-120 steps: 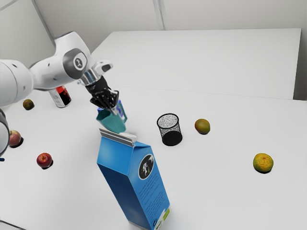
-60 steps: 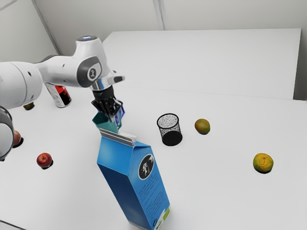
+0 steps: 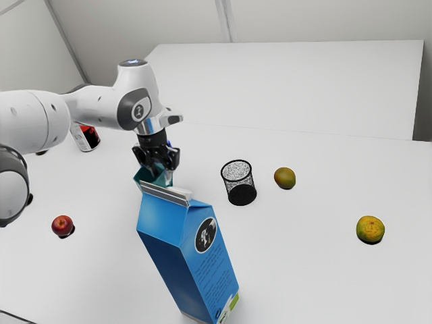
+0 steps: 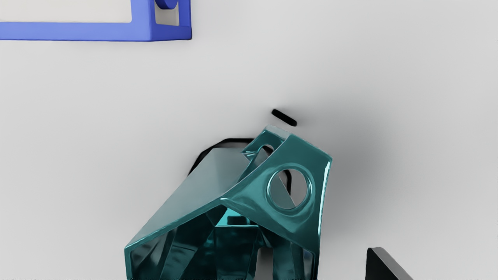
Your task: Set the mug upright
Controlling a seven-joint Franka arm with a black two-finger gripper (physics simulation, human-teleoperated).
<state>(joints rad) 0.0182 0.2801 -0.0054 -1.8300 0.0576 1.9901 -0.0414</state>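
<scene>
Carton [image 3: 185,246] blocks the mug's [image 4: 303,225] front in the exterior view
Passing room lies between mug and blue frame [image 4: 78,31], and over the desk [image 3: 297,250] between mug and mesh cup [image 3: 239,178].

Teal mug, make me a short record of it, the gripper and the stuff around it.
mug: teal, mouth facing the wrist camera
gripper: open, one finger inside the mug, one outside
carton: blue, in front of the mug in the exterior view
mesh cup: black
can: red, black and white
</scene>
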